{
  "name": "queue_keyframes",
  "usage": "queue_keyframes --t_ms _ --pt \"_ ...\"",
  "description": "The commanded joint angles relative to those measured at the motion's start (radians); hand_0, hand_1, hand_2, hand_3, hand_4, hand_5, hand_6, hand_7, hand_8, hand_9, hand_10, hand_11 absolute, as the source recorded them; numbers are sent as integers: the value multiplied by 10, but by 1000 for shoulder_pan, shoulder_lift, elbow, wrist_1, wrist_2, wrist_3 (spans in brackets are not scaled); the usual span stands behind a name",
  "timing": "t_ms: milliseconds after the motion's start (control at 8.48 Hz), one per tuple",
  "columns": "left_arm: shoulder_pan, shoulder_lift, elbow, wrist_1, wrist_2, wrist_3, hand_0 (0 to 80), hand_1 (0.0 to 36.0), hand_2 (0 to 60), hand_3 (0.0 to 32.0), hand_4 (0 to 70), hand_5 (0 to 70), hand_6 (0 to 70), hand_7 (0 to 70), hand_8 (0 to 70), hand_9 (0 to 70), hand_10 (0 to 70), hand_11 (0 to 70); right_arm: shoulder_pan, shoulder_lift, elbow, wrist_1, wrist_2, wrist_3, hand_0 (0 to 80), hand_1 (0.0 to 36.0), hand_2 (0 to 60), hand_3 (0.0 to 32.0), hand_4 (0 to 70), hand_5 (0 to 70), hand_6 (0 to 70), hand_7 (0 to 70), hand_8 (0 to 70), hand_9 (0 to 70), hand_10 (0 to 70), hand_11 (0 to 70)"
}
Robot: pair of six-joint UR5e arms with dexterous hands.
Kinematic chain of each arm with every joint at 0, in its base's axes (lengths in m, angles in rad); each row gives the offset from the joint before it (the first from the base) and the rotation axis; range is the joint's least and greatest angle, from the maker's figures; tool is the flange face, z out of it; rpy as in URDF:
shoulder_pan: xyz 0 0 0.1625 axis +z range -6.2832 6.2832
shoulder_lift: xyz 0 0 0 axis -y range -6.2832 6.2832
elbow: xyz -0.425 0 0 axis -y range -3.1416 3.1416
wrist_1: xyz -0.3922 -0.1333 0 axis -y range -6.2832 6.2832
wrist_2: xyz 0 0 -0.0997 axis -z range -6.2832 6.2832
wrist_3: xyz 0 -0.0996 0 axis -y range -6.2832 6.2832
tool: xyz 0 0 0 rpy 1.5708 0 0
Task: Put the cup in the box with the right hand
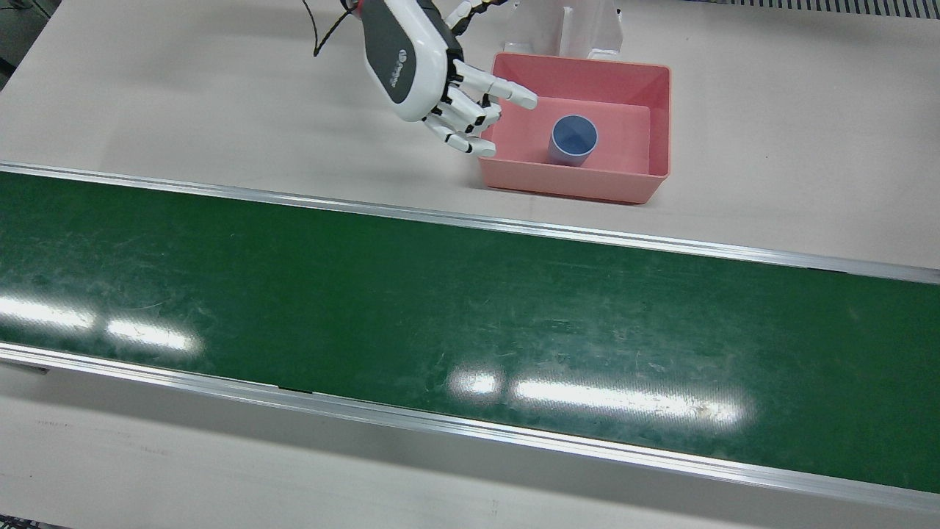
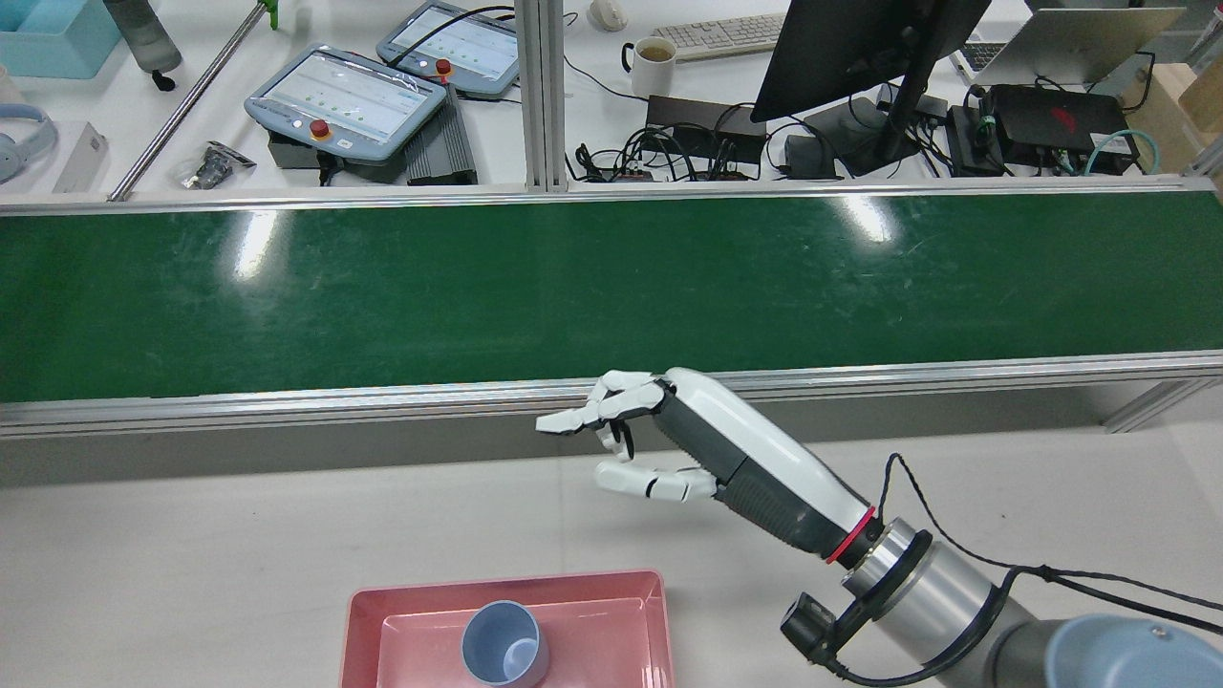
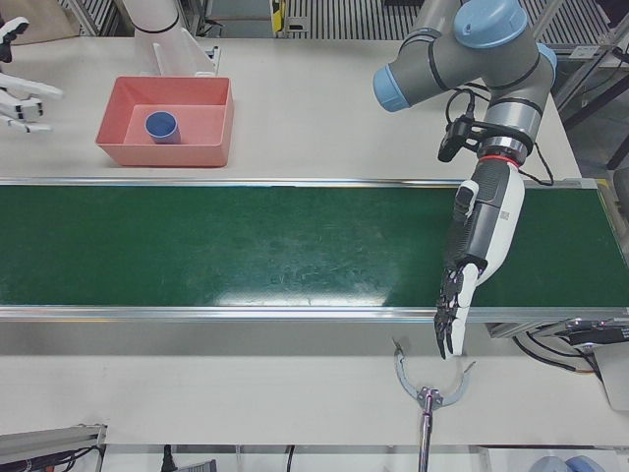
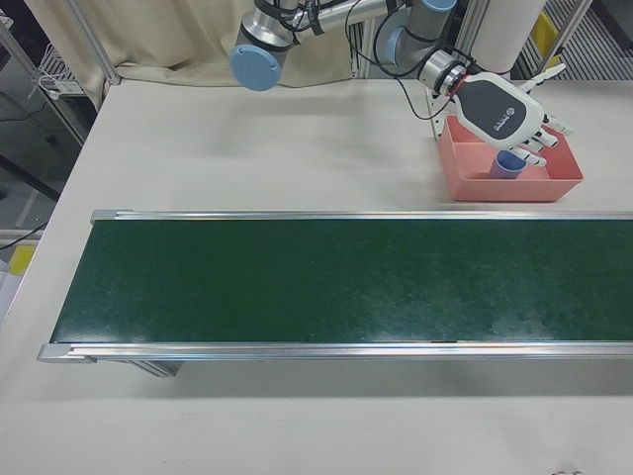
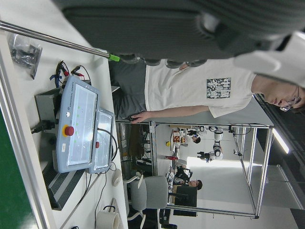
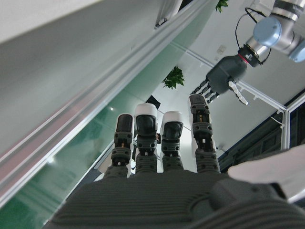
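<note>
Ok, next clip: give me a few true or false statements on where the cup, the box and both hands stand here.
1. The blue cup stands upright inside the pink box. True.
2. The right hand is closed around the cup. False: it is open, beside the box, holding nothing.
3. The left hand hangs over the far end of the green conveyor belt. True.
4. The box sits on the belt. False: it rests on the table beside the belt.
</note>
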Motion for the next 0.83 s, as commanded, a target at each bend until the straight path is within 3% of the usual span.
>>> queue_keyframes --t_ms 0,118,354,472,708 --pt "0 0 -1 -2 0 0 0 0 0 0 0 0 0 0 0 0 0 0 376 -118 9 -2 -131 302 453 39 1 0 297 67 344 700 412 662 245 356" --pt "0 0 -1 0 0 0 0 0 0 0 0 0 0 0 0 0 0 0 517 -118 -33 -2 -205 349 435 37 8 0 252 66 342 700 410 659 240 349" --pt "0 2 -1 0 0 0 0 0 0 0 0 0 0 0 0 0 0 0 676 -120 -209 10 -311 501 432 42 32 0 273 68 347 700 421 674 260 378" --pt "0 2 -1 0 0 0 0 0 0 0 0 0 0 0 0 0 0 0 755 -121 -286 104 -372 509 430 32 11 0 270 69 349 700 426 680 270 391" --pt "0 0 -1 0 -1 2 0 0 0 0 0 0 0 0 0 0 0 0 827 -176 -504 341 -400 637 417 4 0 0 198 81 362 700 477 700 327 466"
